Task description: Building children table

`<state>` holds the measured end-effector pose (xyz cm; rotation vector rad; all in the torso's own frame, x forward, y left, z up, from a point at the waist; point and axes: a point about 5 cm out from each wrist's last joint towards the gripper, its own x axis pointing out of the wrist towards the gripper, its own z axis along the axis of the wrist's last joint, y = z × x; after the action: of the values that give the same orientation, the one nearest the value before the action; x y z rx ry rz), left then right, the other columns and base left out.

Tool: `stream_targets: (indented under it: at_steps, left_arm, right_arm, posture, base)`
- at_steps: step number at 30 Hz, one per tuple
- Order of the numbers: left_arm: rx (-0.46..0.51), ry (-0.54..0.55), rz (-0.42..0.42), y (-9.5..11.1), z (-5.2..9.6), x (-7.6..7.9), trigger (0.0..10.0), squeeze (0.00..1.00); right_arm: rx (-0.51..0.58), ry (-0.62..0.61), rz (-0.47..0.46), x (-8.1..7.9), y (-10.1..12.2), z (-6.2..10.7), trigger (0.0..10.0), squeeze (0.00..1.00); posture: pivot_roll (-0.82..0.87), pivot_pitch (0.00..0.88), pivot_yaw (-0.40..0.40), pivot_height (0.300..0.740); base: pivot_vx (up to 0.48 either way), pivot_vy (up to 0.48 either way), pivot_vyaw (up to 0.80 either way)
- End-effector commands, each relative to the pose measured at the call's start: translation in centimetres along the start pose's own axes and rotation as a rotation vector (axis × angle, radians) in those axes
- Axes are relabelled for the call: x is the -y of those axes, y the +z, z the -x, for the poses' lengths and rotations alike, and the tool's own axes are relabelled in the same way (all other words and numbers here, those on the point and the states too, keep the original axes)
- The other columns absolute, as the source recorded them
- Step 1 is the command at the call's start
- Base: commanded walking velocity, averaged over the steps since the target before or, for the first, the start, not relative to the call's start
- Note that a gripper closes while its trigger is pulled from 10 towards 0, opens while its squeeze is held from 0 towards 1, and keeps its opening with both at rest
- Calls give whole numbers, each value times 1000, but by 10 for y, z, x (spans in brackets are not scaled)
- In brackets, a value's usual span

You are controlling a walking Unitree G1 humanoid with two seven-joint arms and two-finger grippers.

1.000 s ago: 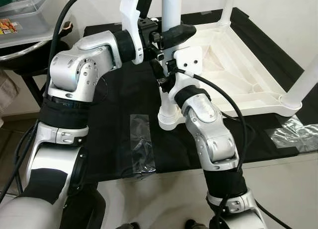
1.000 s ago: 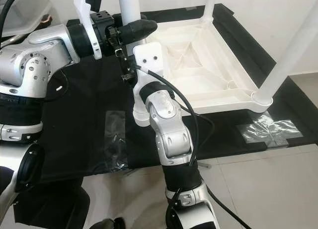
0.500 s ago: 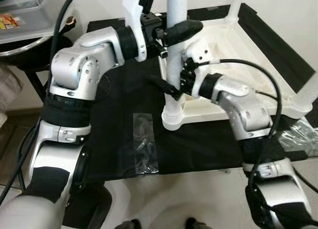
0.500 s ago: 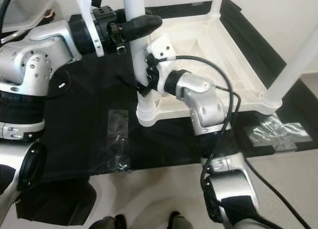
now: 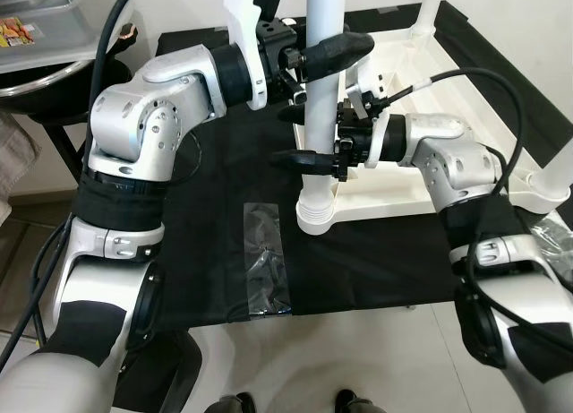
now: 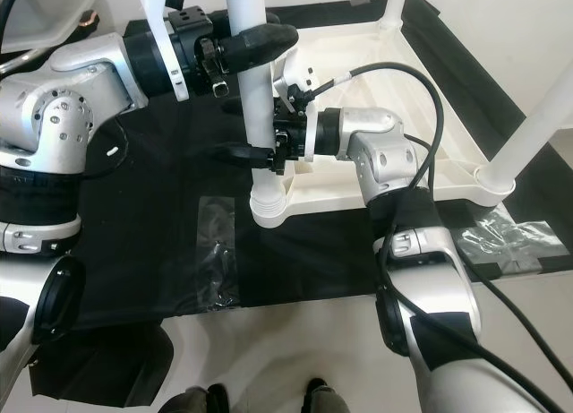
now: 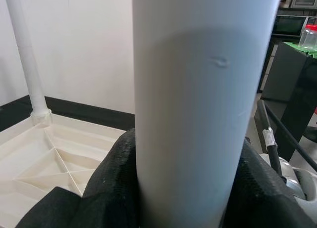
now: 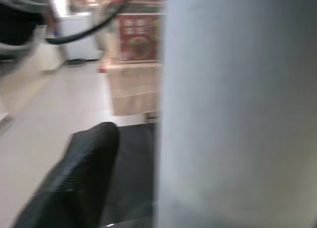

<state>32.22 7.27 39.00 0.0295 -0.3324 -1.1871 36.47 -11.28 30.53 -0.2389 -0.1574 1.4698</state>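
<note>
- At the near-left corner of the upturned white tabletop [image 5: 421, 176] a white table leg [image 5: 320, 99] stands upright, its ribbed lower end seated in the corner socket [image 5: 315, 218].
- That tabletop lies underside up on a black cloth [image 5: 215, 216], its moulded ribs showing; two more legs rise from it, one at the far corner [image 5: 428, 10] and one at the right corner [image 5: 557, 158].
- High on the near leg, the left gripper [image 5: 327, 55] is clamped around the tube; the left wrist view shows the white tube pressed between its black fingers [image 7: 114, 183], one on each side.
- Lower on the same leg, the right gripper [image 5: 304, 135] reaches in from the tabletop side. Its two long fingers stick out past the leg toward the robot's left, one above the other with a clear gap, so the jaws stand fairly wide and straddle the tube; whether they press on it cannot be told.
- Close in the blurred right wrist view, the leg is a pale column with one black finger [image 8: 74, 183] beside it.
- A strip of clear tape lies flat on the cloth, near the socket on the robot's left.
- More crumpled clear plastic [image 6: 510, 243] lies at the cloth's right edge, near the right corner leg.
- A black cable [image 5: 466, 81] loops over the right forearm.
</note>
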Motion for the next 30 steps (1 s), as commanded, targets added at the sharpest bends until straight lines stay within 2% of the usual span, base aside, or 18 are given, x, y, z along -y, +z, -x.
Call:
stream_targets:
  at_steps: [1, 14, 15, 16, 17, 21, 22, 23, 24, 25, 26, 28, 29, 30]
  left_arm:
    - [-52, -3, 32, -11, 4, 0, 0, 0]
    - [-47, -9, 30, -8, 3, 4, 0, 0]
    - [-44, 15, 18, -7, 6, 2, 5059, 0]
    - [-44, 15, 18, -7, 6, 2, 5059, 0]
    - [-42, -1, 11, -6, 10, 2, 10000, 1000]
    - [-17, 15, 38, -3, 13, 1, 10000, 1000]
    - [-15, 20, 36, -3, 13, 0, 10000, 349]
    - [-6, 17, 37, -1, 12, 0, 10000, 0]
    - [-2, 13, 38, 0, 10, 1, 10000, 0]
    - [-2, 13, 38, 0, 10, 1, 10000, 0]
    - [3, 17, 41, 2, 10, 2, 10000, 0]
    - [3, 22, 41, 3, 10, 2, 10000, 0]
    - [3, 29, 41, 3, 10, 2, 10000, 0]
    - [3, 29, 41, 3, 10, 2, 10000, 0]
  right_arm:
    - [15, 93, 1, -3, 1, -5, 0, 0]
    - [2, 150, -1, -4, -4, -2, 0, 0]
    - [3, 143, 5, -4, -5, -1, 0, 0]
    - [3, 143, 5, -4, -5, -1, 0, 0]
    - [7, 127, 8, -4, -6, 1, 0, 0]
    - [10, 60, 7, -2, -9, 4, 0, 0]
    - [9, 44, 3, -1, -10, 5, 0, 0]
    - [0, -2, 1, 0, -14, 5, 0, 0]
    - [-19, -74, 4, -1, -18, 3, 0, 0]
    - [-19, -74, 4, -1, -18, 3, 0, 0]
    - [-36, -202, -30, -6, -26, -4, 0, 0]
    - [-38, -250, -60, -11, -29, -7, 0, 0]
    - [-67, -400, -106, -20, -42, -19, 0, 0]
    - [-67, -400, -106, -20, -42, -19, 0, 0]
  posture:
    - [63, 216, 56, 740]
    - [55, 210, 56, 740]
    - [52, 208, 59, 740]
    - [52, 208, 59, 740]
    - [48, 207, 62, 740]
    - [43, 209, 63, 740]
    - [43, 209, 63, 740]
    - [41, 209, 63, 740]
    - [39, 212, 57, 740]
    - [39, 212, 57, 740]
    - [34, 214, 52, 740]
    - [34, 214, 52, 740]
    - [39, 223, 48, 740]
    - [39, 223, 48, 740]
  base:
    - [0, 0, 0]
    - [0, 0, 0]
    - [0, 0, 0]
    - [0, 0, 0]
    - [0, 0, 0]
    - [0, 0, 0]
    - [0, 0, 0]
    - [0, 0, 0]
    - [0, 0, 0]
    - [0, 0, 0]
    - [0, 0, 0]
    - [0, 0, 0]
    - [0, 0, 0]
    - [0, 0, 0]
